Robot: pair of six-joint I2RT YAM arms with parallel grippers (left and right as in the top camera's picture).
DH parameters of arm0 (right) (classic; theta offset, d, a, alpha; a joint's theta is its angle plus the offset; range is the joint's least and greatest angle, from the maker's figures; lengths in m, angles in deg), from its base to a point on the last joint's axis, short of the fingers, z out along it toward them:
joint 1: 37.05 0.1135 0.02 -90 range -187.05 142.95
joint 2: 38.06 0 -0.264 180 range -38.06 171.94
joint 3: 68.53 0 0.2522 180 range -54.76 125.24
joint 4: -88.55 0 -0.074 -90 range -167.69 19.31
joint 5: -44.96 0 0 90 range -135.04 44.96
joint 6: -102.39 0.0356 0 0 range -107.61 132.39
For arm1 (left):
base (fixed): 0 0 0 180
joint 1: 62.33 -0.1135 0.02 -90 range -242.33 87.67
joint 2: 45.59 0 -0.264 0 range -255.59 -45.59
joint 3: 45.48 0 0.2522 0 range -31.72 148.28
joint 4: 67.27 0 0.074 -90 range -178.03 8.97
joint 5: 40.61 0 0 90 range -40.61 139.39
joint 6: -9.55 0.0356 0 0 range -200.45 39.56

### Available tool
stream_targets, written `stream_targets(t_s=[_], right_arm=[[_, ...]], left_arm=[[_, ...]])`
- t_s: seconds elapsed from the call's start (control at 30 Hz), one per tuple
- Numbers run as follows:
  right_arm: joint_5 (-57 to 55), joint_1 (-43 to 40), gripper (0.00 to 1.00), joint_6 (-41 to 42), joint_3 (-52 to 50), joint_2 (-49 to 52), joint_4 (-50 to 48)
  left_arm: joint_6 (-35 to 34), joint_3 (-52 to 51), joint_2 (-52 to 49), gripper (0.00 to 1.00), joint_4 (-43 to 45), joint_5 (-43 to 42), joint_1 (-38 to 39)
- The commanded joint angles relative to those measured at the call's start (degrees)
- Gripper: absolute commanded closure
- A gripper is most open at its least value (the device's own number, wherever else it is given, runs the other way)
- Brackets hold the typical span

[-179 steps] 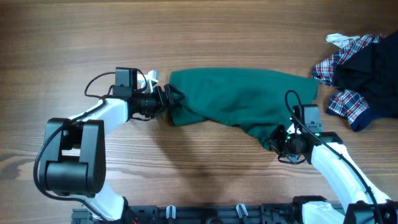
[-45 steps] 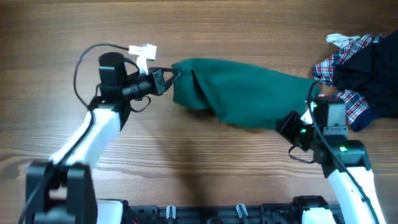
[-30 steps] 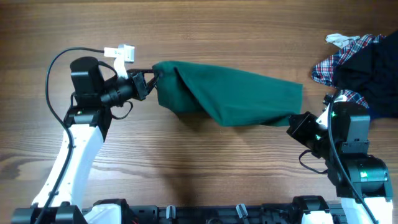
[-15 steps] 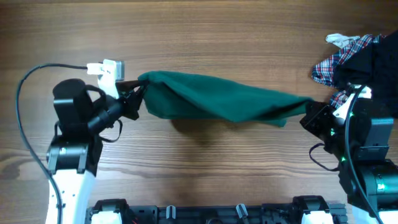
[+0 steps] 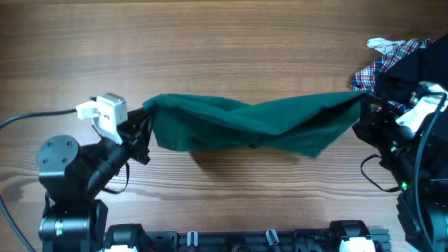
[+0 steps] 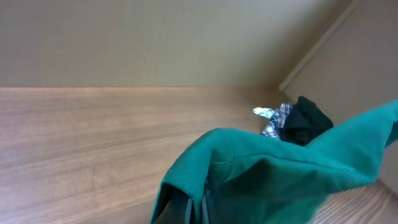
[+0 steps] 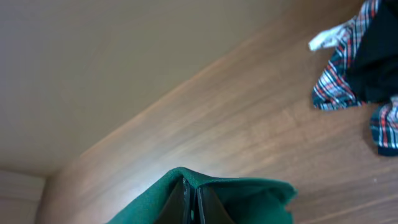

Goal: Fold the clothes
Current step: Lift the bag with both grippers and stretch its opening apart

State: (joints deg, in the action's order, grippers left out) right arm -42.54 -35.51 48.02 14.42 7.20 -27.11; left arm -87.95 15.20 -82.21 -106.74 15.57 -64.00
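Lengthwise: garment (image 5: 252, 126) is pulled out left to right, dipping a little in the middle, its right end slightly farther than its left.
Place: it hangs above the near half of the table (image 5: 210, 42), with its shadow on the wood beneath.
Left claw (image 5: 145, 124): clamped on the garment's left end, cloth bunched over the fingers.
Right claw (image 5: 362, 117): clamped on the right end, a green corner pinched between the fingers.
Relative to claws: the garment spans the gap between them, one end at each.
Far right: plaid shirt (image 5: 385, 77) and navy cloth (image 5: 420, 70) lie heaped just beyond the right claw.
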Motion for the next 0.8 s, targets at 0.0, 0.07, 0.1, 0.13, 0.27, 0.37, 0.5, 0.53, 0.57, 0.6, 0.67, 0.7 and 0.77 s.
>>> stream_targets(t_s=[0.0,0.07,0.1,0.13,0.27,0.37,0.5,0.53,0.57,0.6,0.67,0.7,0.77], right_arm=[[-1.46,-0.13,0.96,-2.12,5.25,-0.48,0.44],[-1.44,-0.13,0.96,-2.12,8.22,-0.48,1.81],[-1.44,-0.13,0.96,-2.23,10.21,-0.48,2.86],[-1.44,-0.13,0.96,-2.62,11.10,-0.48,3.17],[-1.42,-0.13,0.96,-2.67,15.58,-0.48,5.57],[-1.03,-0.13,0.96,-2.67,19.17,-0.48,8.44],[-0.98,-0.13,0.96,-2.69,23.04,-0.39,11.56],[-0.81,-0.13,0.96,-2.80,25.77,0.07,13.60],[-0.81,-0.13,0.96,-3.19,27.36,0.44,14.47],[-0.81,-0.13,0.96,-3.96,29.51,1.09,15.28],[-0.81,-0.13,0.96,-4.17,31.32,2.01,15.52],[-0.81,-0.13,0.96,-4.17,32.28,2.62,15.56],[-0.81,-0.13,0.96,-4.39,34.75,4.00,16.39]], left_arm=[[3.78,5.33,1.66,0.96,-4.57,2.56,-0.37],[4.83,8.79,1.70,0.96,-8.26,3.98,-0.37],[6.27,11.26,1.70,0.96,-10.56,3.98,-0.37],[6.99,12.46,1.73,0.96,-11.50,3.96,-0.37],[9.94,19.34,1.77,0.96,-16.81,4.44,-0.37],[10.32,24.48,1.77,0.96,-21.84,6.29,-0.37],[10.34,29.68,1.77,0.96,-25.86,6.88,-0.37],[10.34,32.06,1.77,0.96,-27.93,9.33,-0.37],[10.34,33.77,1.77,0.96,-29.46,11.52,-0.37],[10.34,35.08,1.77,0.96,-30.69,12.98,-0.37],[10.34,36.68,1.77,0.96,-32.46,13.33,-0.37],[10.32,36.70,1.77,0.96,-32.46,13.31,-0.37],[10.34,37.07,1.77,0.96,-32.46,13.31,-0.37]])
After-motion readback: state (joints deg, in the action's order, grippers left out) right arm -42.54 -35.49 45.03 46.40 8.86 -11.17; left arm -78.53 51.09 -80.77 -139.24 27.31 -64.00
